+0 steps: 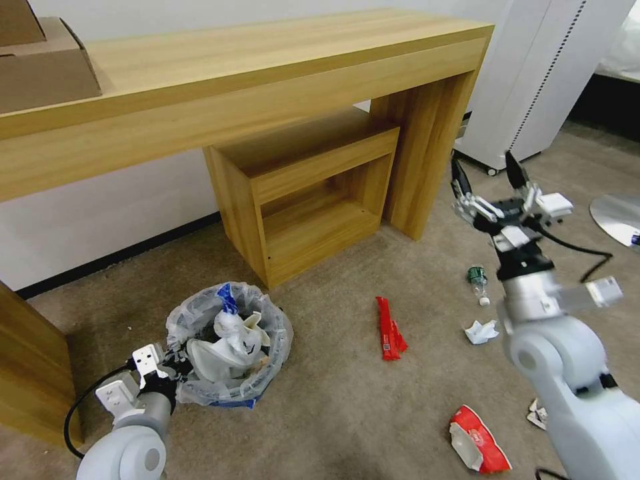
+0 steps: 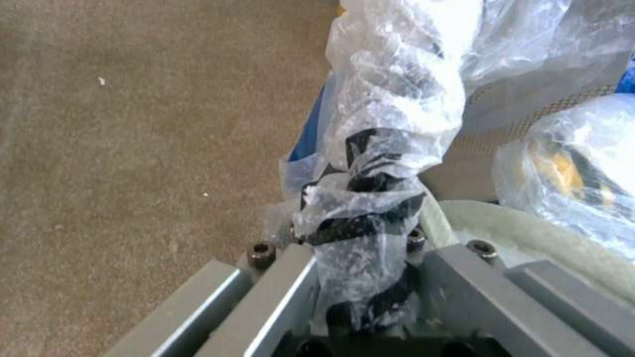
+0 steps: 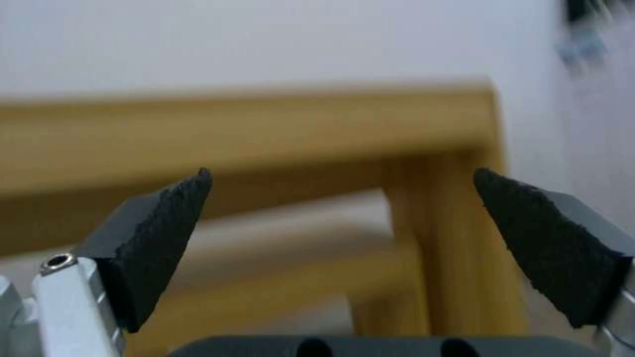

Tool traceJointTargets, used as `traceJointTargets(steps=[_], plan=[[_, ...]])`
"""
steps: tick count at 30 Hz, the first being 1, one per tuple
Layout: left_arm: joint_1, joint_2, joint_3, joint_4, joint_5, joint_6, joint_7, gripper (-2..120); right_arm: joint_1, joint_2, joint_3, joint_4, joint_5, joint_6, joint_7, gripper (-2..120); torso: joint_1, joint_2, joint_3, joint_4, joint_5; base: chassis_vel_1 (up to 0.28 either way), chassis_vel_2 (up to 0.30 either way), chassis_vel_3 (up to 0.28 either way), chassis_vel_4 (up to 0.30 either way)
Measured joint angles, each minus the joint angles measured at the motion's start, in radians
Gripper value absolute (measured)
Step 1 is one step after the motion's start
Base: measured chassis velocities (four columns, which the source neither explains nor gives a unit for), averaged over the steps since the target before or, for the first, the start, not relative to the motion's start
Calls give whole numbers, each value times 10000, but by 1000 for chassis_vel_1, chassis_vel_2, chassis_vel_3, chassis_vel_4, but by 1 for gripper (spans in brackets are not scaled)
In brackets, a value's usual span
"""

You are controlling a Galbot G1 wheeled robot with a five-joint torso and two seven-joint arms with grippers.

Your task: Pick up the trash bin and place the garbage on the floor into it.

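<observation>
Upright on the carpet, the trash bin (image 1: pixel 230 347) is seen with its mouth facing up, its rim pinched, bag and all, between the closed fingers of the left gripper (image 1: pixel 175 363). A crinkled clear liner overhangs its blue wall, and white slippers are heaped inside. The right gripper (image 1: pixel 490 177) is held raised, fingers spread wide and empty, with the red wrapper (image 1: pixel 389 328) well below them.

one trash bin (image 1: pixel 230 347), two red wrappers (image 1: pixel 390 329), one bottle (image 1: pixel 477 280), two grippers (image 1: pixel 490 183)
</observation>
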Motion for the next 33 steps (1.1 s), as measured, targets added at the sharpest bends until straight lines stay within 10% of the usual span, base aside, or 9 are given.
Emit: traceJointTargets(steps=[14,33], plan=[[-134,243,62,372,-142,-90,14,0,-2044,-1012,428,595,4059,-6057,4853,100,-1,-2,1,2,-2,0,0,0,0],[-274,23,-90,819,-13,-351,84,0,-3355,-3594,-2885,-1480,2575,-6436,5843,100,0,-2,2,0,0,0,0,0,0]])
